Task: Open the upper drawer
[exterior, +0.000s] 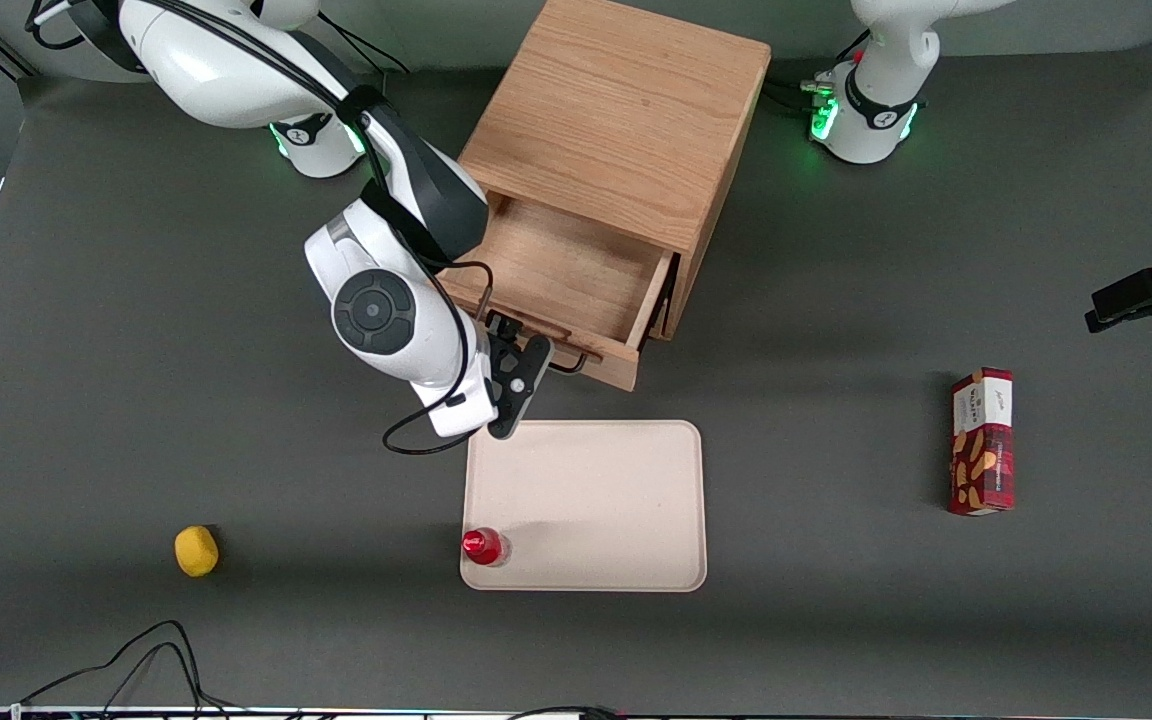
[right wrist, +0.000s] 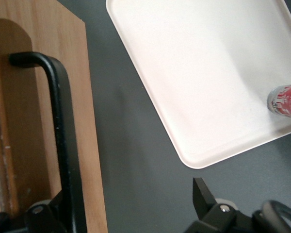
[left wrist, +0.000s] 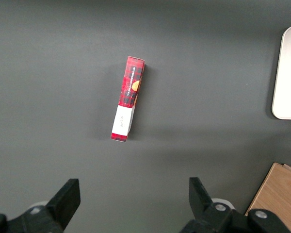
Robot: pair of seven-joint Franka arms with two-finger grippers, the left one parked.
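The upper drawer of the light oak cabinet stands pulled out toward the front camera, and its inside looks bare. Its black wire handle sticks out from the front panel. My right gripper is at the drawer front, at the end of the handle nearer the working arm, and it is open. In the right wrist view the handle runs close along one finger, and the other finger stands well apart over the table. My gripper holds nothing. The lower drawer is hidden under the upper one.
A cream tray lies just nearer the front camera than the drawer, with a red can on its corner. A yellow lump lies toward the working arm's end. A red box lies toward the parked arm's end.
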